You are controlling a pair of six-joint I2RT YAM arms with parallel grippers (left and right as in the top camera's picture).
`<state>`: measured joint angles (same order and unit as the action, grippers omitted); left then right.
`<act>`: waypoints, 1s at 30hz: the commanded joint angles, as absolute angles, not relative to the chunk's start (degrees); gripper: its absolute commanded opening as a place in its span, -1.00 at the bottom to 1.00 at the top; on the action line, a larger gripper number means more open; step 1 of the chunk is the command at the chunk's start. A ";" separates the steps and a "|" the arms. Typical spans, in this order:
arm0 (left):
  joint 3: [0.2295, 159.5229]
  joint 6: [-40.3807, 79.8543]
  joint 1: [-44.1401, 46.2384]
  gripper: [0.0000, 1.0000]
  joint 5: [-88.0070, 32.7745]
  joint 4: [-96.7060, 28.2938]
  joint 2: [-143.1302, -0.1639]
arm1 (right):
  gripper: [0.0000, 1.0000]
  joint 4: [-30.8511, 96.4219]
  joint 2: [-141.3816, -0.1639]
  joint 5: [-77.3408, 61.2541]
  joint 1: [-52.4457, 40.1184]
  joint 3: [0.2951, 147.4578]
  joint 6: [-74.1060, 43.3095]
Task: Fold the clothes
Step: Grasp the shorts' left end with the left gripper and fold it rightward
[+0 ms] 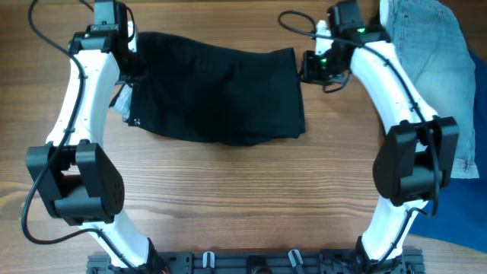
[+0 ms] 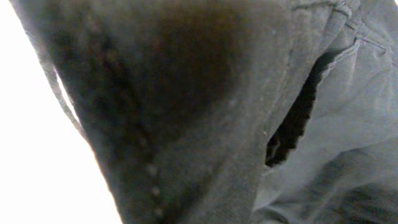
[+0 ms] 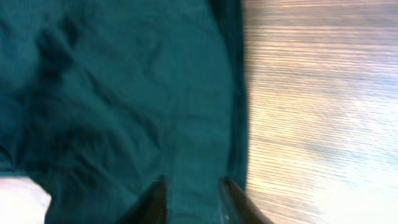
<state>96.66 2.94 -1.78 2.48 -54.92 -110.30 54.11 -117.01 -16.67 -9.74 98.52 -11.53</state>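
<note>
Left end effector [image 1: 128, 65] at the left edge of the shorts [image 1: 217, 87] — its camera is smothered in dark cloth and the fingers are hidden, so its grip can't be told. Shorts lie spread on the table [image 1: 243, 190], top centre. Right end effector [image 3: 193, 200] at their right hem — fingers apart, seemingly straddling the cloth.

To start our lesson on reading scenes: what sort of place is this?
Likely a robotics lab bench for laundry folding: white-and-black robot arms, left and right, fixed at a wooden table, plain black soft-fabric shorts spread between them, light-blue denim shorts set aside.
</note>
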 commanded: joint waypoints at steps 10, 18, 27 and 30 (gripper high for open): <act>97.95 5.45 3.79 -0.92 0.32 -55.18 -107.68 | -0.91 41.10 -126.41 -15.49 -11.70 87.24 -22.68; 97.95 14.87 9.74 -0.92 -16.73 -52.40 -105.27 | -0.91 40.71 -131.33 -15.53 -11.51 87.24 -22.74; 97.84 24.51 24.99 -0.92 -18.13 -44.38 -106.28 | -0.92 40.51 -131.39 -15.53 -11.27 87.24 -22.70; 97.84 26.28 27.40 -0.92 -17.08 -43.16 -108.47 | -0.91 40.51 -131.39 -15.53 -11.27 87.24 -22.70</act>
